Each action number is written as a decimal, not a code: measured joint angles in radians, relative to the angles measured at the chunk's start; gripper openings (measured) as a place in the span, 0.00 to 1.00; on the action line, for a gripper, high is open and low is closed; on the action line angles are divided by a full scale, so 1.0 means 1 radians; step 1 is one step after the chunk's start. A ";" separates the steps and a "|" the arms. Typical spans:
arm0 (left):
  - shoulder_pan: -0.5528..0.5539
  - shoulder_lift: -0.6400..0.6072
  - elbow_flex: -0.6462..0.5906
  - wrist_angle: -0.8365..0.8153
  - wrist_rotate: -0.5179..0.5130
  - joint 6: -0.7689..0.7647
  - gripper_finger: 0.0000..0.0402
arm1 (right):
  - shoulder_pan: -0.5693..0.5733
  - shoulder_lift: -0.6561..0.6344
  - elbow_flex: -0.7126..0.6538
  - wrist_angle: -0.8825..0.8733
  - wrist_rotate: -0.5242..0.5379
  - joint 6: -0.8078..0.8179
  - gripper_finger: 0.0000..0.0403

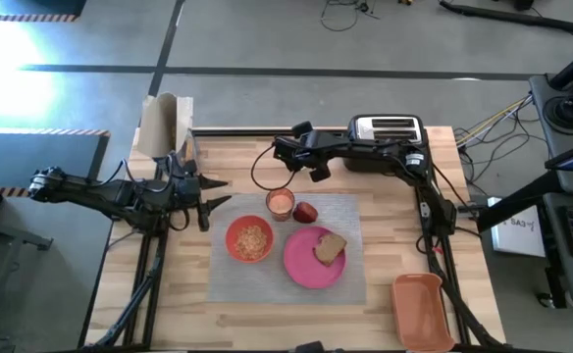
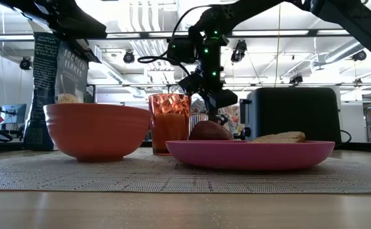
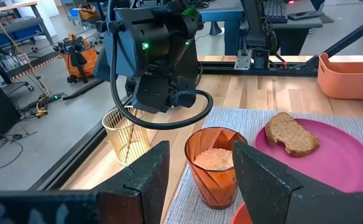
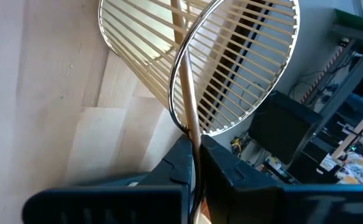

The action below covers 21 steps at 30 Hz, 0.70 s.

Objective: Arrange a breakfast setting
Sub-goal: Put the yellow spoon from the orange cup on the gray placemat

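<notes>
High view: the grey placemat (image 1: 350, 279) lies mid-table and carries the orange-red bowl (image 1: 250, 239), the pink plate (image 1: 313, 259) with the toast slice (image 1: 330, 249), the glass (image 1: 280, 203) and the red fruit (image 1: 305, 212). The right gripper (image 1: 285, 149) hangs beyond the mat's far edge, near the toaster (image 1: 387, 130). The left gripper (image 1: 211, 198) waits beside the bowl.

Low view: the glass stands between bowl and plate; the fruit sits just behind the plate rim.

Left wrist view: the left fingers (image 3: 145, 177) stand partly apart and hold nothing. A wire utensil holder (image 3: 127, 133) stands off the mat.

Right wrist view: the right fingers (image 4: 180, 163) are pinched shut on a thin wooden handle (image 4: 185, 87) rising from the holder; its working end is hidden.

Handling judgement: the handle appears light, stiff and smooth. Grip mid-shaft and lift straight, or the light holder may tip.
</notes>
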<state>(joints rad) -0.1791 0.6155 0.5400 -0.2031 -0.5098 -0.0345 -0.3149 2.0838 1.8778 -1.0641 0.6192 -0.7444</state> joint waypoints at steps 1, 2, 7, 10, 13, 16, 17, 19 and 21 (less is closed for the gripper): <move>0.000 0.000 0.000 0.000 0.000 0.000 0.40 | 0.000 0.000 0.000 0.000 0.004 -0.002 0.03; 0.000 0.000 0.000 0.000 0.000 0.000 0.40 | 0.000 0.000 0.000 0.000 0.007 -0.008 0.03; 0.000 0.000 0.000 0.000 0.000 0.000 0.40 | 0.000 -0.001 0.000 -0.009 0.010 -0.016 0.03; 0.000 0.000 0.000 0.000 0.000 -0.003 0.40 | 0.000 -0.005 0.000 -0.036 0.011 -0.016 0.02; 0.000 0.000 0.000 0.000 0.000 -0.004 0.40 | 0.004 -0.014 0.000 -0.048 0.026 -0.011 0.02; 0.000 0.000 0.000 0.000 -0.005 -0.004 0.40 | 0.010 -0.031 0.000 -0.053 0.050 -0.008 0.02; 0.000 0.000 0.000 0.000 -0.005 -0.004 0.40 | 0.013 -0.037 0.000 -0.053 0.054 -0.008 0.02; 0.000 0.000 0.000 0.000 -0.005 -0.005 0.40 | 0.017 -0.050 0.000 -0.054 0.056 0.003 0.02; 0.000 0.000 0.000 0.001 -0.005 -0.009 0.40 | 0.023 -0.060 0.000 -0.056 0.055 0.020 0.02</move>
<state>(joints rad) -0.1795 0.6155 0.5400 -0.2024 -0.5152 -0.0433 -0.2920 2.0238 1.8778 -1.1202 0.6746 -0.7241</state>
